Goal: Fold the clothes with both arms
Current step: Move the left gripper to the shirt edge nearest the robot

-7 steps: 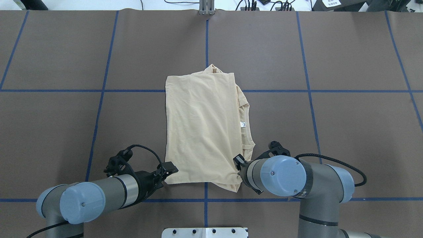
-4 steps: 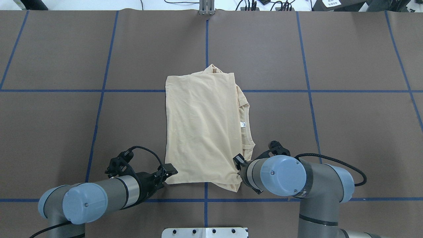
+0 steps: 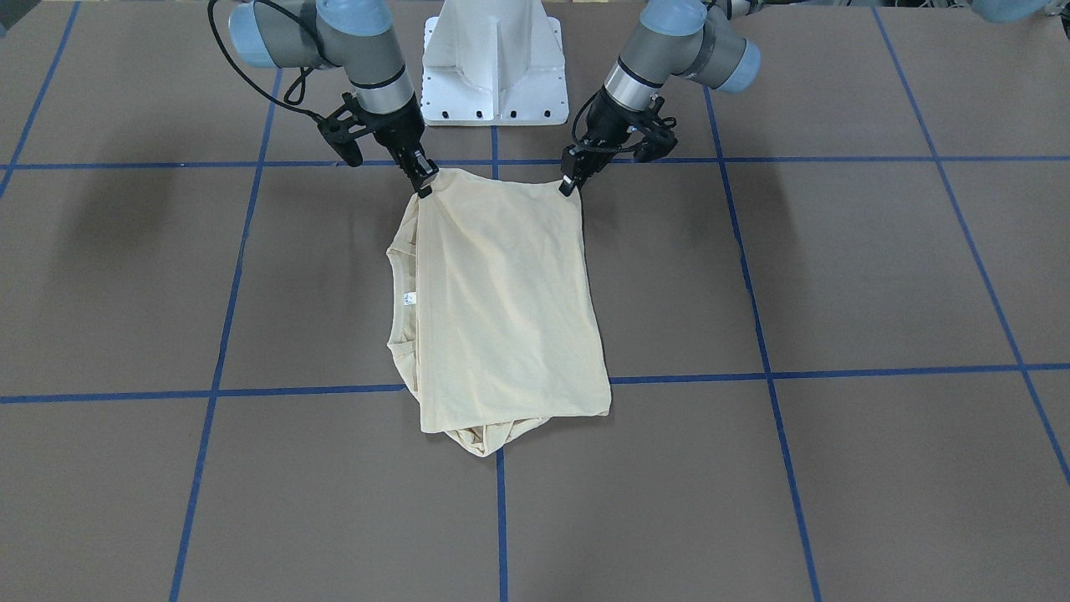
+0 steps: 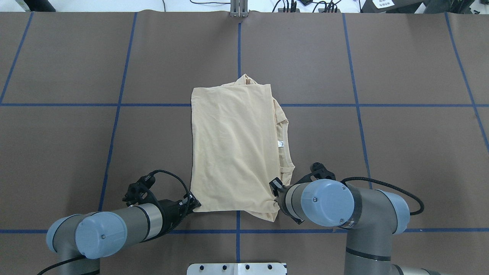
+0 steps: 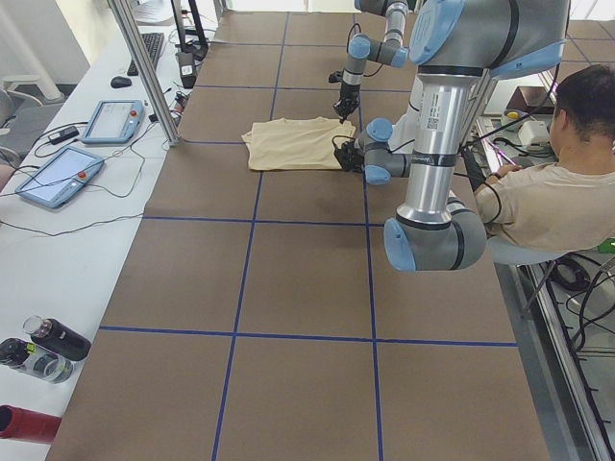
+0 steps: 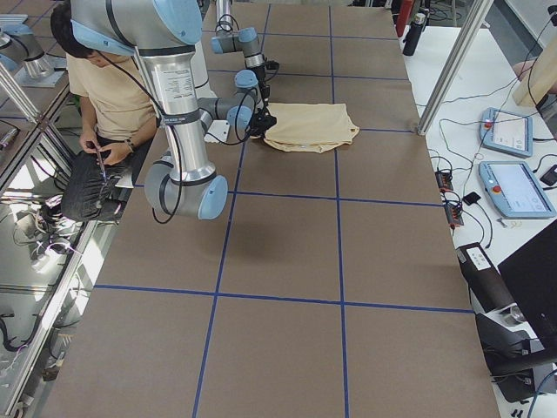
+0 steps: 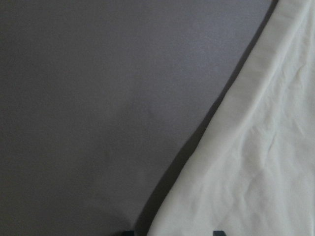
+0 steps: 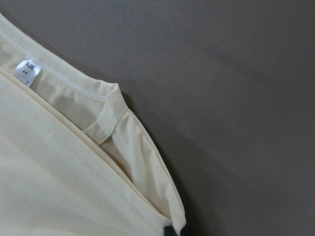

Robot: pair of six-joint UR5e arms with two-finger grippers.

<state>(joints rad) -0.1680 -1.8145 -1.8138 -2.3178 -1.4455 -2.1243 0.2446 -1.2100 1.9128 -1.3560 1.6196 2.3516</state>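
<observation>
The pale cream-yellow shirt (image 4: 233, 149) lies folded into a tall rectangle at the table's middle, its collar and white neck label (image 4: 279, 144) showing along the robot's right edge. My left gripper (image 4: 193, 204) sits low at the shirt's near left corner (image 3: 571, 182). In the left wrist view its two fingertips stand apart at the bottom edge, with the cloth's (image 7: 256, 162) border between them. My right gripper (image 4: 276, 191) is shut on the near right corner (image 3: 425, 180). In the right wrist view the cloth (image 8: 59, 187) runs into the closed tips.
The white pedestal base (image 3: 493, 58) stands just behind the grippers. A seated person (image 5: 538, 192) is beside the robot. Control tablets (image 5: 58, 178) and bottles (image 5: 38, 346) lie on the white side bench beyond a metal post (image 5: 144, 67).
My left gripper has moved down, to the shirt's near left corner. The right arm and the shirt have not moved.
</observation>
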